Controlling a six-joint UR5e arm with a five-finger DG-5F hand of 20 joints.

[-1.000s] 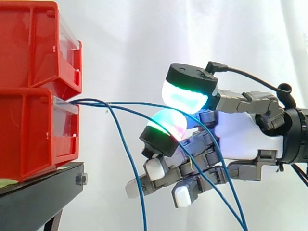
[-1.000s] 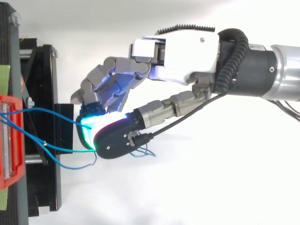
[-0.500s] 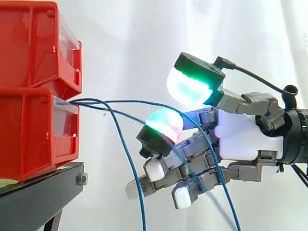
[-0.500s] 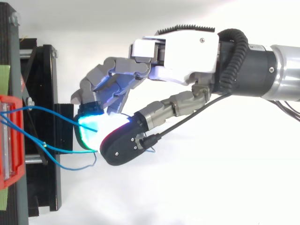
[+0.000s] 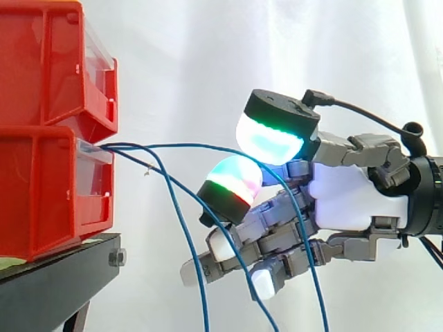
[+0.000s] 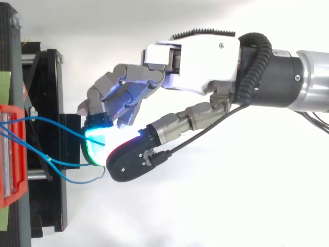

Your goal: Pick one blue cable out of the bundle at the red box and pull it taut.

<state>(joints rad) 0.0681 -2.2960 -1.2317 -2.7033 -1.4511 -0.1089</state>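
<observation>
Several thin blue cables come out of the front of the lower red box point(image 5: 41, 187) and hang slack. The top blue cable point(image 5: 201, 146) arches right and runs in between the hand's thumb pad point(image 5: 268, 142) and a glowing finger pad point(image 5: 234, 181), which meet on it; past them it drops to the bottom edge. My hand point(image 5: 353, 200) reaches in from the right with its fingers curled, a short way off the box. From above, the same cable point(image 6: 56, 122) leads from the box point(image 6: 13, 154) to the hand point(image 6: 205, 51). Two other cables point(image 5: 181, 228) hang below the pinch.
A second red box point(image 5: 41, 62) sits stacked on the lower one, both on a black stand point(image 5: 55, 283) at the left. The white curtain hangs behind. Open air lies between the boxes and the hand.
Half a second ago the thumb pad was lifted off the finger pad; it has come back down onto the cable. The hanging cables have swung left.
</observation>
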